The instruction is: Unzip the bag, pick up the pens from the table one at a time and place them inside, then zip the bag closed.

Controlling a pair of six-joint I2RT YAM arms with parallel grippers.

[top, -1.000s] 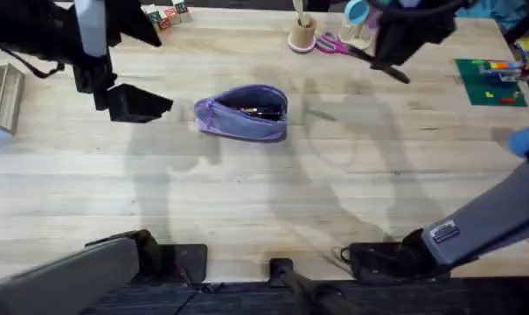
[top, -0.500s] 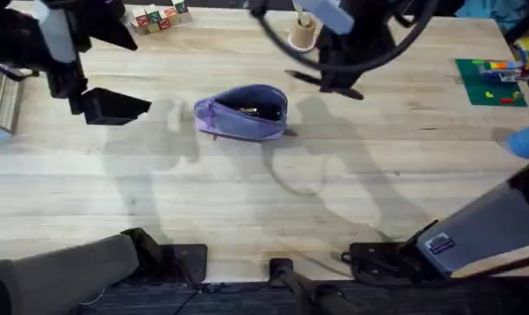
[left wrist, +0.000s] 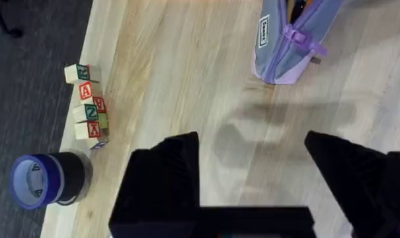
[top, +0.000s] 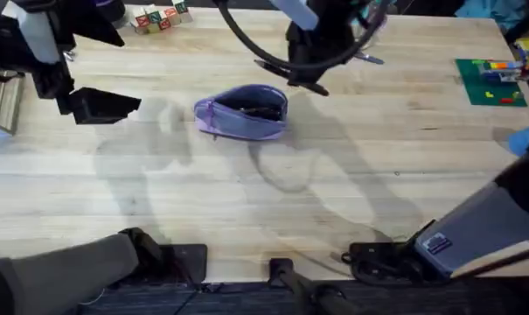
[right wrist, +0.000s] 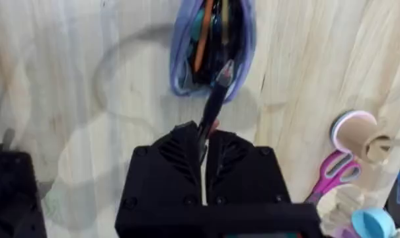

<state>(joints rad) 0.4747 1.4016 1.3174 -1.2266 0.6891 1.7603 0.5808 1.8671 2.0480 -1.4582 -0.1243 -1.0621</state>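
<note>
Table [top: 247,210] of pale grained planks bears bag [top: 242,112], blocks [top: 159,15].

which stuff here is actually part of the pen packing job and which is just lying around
Part of the job:
- soft lavender fabric pouch, zip open
- thin black pen clamped in the right end effector
- orange pen already inside the pouch

Just lying about:
- wooden letter blocks
- blue tape roll
- pink-handled scissors
- green board
</note>
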